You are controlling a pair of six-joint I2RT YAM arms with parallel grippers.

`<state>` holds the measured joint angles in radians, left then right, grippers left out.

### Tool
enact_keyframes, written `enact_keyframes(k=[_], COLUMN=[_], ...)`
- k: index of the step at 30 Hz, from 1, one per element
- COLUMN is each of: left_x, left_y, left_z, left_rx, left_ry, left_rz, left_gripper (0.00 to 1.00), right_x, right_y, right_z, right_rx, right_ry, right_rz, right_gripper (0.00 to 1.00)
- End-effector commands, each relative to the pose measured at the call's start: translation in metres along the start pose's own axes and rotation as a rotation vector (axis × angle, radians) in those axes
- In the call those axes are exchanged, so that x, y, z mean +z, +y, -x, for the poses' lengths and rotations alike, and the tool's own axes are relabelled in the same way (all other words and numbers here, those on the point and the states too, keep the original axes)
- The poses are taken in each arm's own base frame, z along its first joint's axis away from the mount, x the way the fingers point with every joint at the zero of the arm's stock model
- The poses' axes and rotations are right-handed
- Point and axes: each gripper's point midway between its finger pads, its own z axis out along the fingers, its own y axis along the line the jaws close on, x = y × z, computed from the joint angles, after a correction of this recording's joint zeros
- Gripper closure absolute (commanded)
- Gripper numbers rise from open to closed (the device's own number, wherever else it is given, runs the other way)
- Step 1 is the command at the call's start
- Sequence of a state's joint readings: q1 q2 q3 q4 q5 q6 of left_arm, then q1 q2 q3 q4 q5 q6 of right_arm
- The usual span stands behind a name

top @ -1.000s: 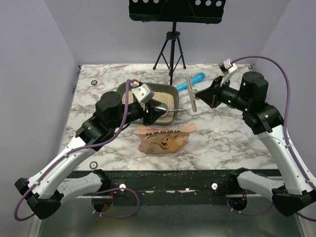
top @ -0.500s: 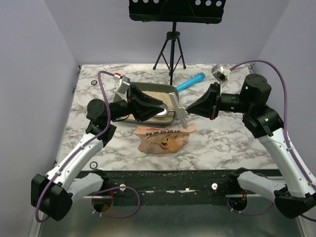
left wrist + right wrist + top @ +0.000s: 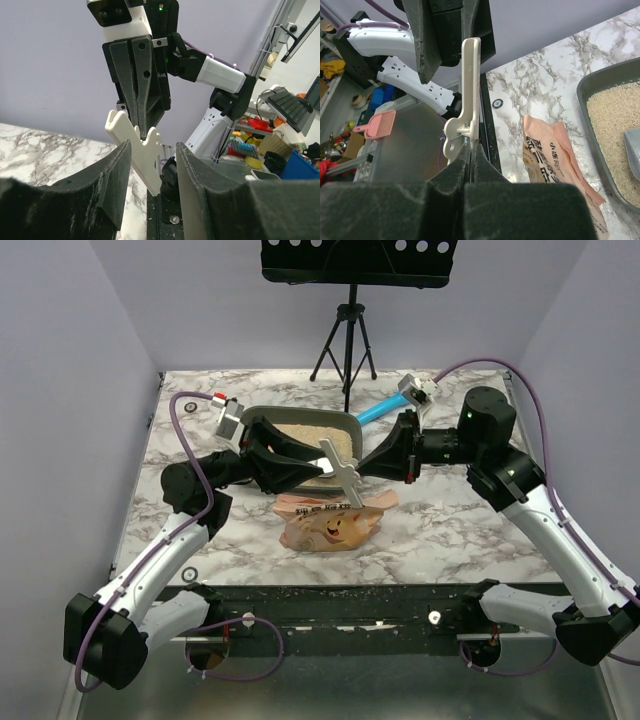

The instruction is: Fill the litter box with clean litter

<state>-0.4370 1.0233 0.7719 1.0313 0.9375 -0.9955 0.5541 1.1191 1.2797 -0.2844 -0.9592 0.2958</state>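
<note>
The dark grey-green litter box (image 3: 300,414) stands at the table's back middle with pale beige litter (image 3: 305,432) in it; both also show in the right wrist view (box (image 3: 600,85), litter (image 3: 615,130)). My right gripper (image 3: 360,472) is shut on a white plastic clip (image 3: 340,472) and holds it in the air above the orange-pink bag (image 3: 335,522). My left gripper (image 3: 322,466) is open and faces the clip, whose free end (image 3: 137,145) hangs between its fingertips (image 3: 120,165); I cannot tell whether they touch. The clip stands upright in the right wrist view (image 3: 470,95).
A grey scoop (image 3: 632,150) lies in the litter at the box's near side. A blue-handled tool (image 3: 385,407) lies right of the box. A black tripod (image 3: 345,340) stands at the back. The bag (image 3: 560,165) stands upright in front of the box.
My right gripper has carried the clip left, from right of the box to above the bag. My left gripper has risen a little and turned toward the clip.
</note>
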Motion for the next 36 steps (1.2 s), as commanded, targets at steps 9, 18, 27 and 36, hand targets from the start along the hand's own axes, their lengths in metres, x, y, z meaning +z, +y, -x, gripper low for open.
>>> enact_keyframes(k=[9,18,27,36], left_x=[-0.007,-0.007,-0.008,-0.008], left_y=[-0.007,-0.003,-0.003,-0.004], left_z=[0.001,0.001,0.001,0.002], left_rx=[0.074,0.101,0.110,0.119], left_ry=[0.016,0.021,0.020,0.022], left_rz=[-0.003,0.023,0.030,0.033], left_gripper=[0.51,0.51,0.51,0.51], right_x=[-0.003,-0.004,0.012,0.020], right_y=[0.020,0.027,0.025,0.025], right_z=[0.008,0.008,0.002,-0.002], right_rx=[-0.055,-0.072,-0.050,-0.044], right_ry=[-0.040,-0.040,-0.015,-0.001], right_rz=[0.047,0.055,0.082,0.094], right_gripper=[0.99,0.99,0.99,0.99])
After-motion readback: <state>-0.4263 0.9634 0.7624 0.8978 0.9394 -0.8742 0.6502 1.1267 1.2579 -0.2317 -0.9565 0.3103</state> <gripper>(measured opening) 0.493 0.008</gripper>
